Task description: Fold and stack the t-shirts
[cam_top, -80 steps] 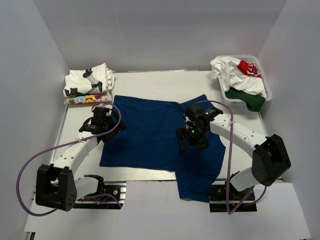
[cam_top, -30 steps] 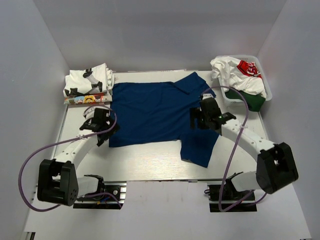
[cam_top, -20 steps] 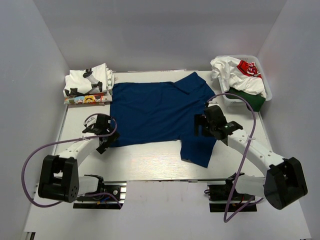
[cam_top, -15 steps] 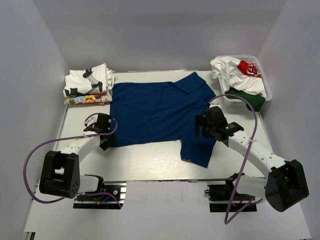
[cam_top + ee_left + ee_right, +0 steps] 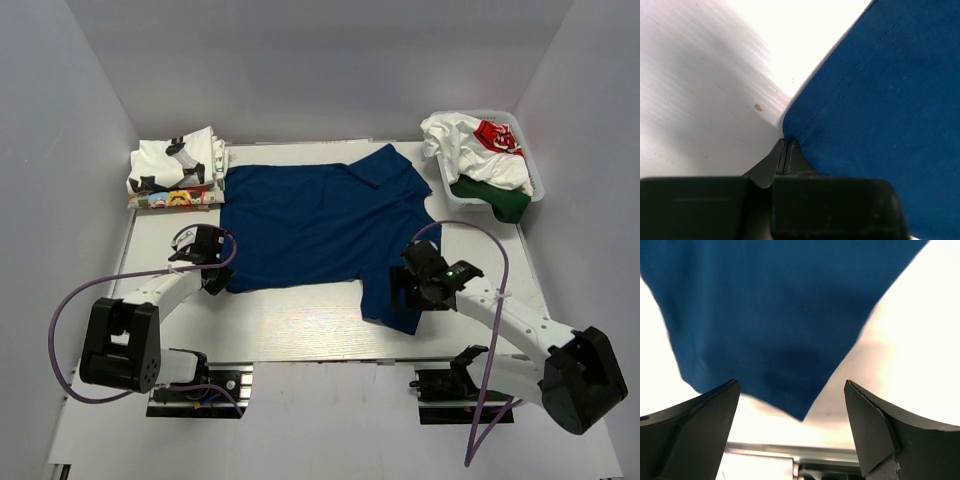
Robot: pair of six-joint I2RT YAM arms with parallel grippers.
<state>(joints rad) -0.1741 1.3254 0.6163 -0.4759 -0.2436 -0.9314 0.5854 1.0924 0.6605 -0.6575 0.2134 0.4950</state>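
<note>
With a folded stack (image 5: 175, 172) at the desk's (image 5: 300, 322) far left and more tees (image 5: 470, 150) heaped in the basket (image 5: 532, 180), the blue t-shirt (image 5: 310, 225) lay spread but unfolded, its near-left corner clenched in the left hand (image 5: 785, 150), the right hand (image 5: 408, 290) released over its near-right flap.

Top camera, as I read it: high on the near side, looking down over the whole table (image 5: 300, 320). Left wrist camera sits almost against the near-left corner of the blue t-shirt (image 5: 300, 225). Right wrist camera hangs just above its near-right hem. Both patches show overhead.
</note>
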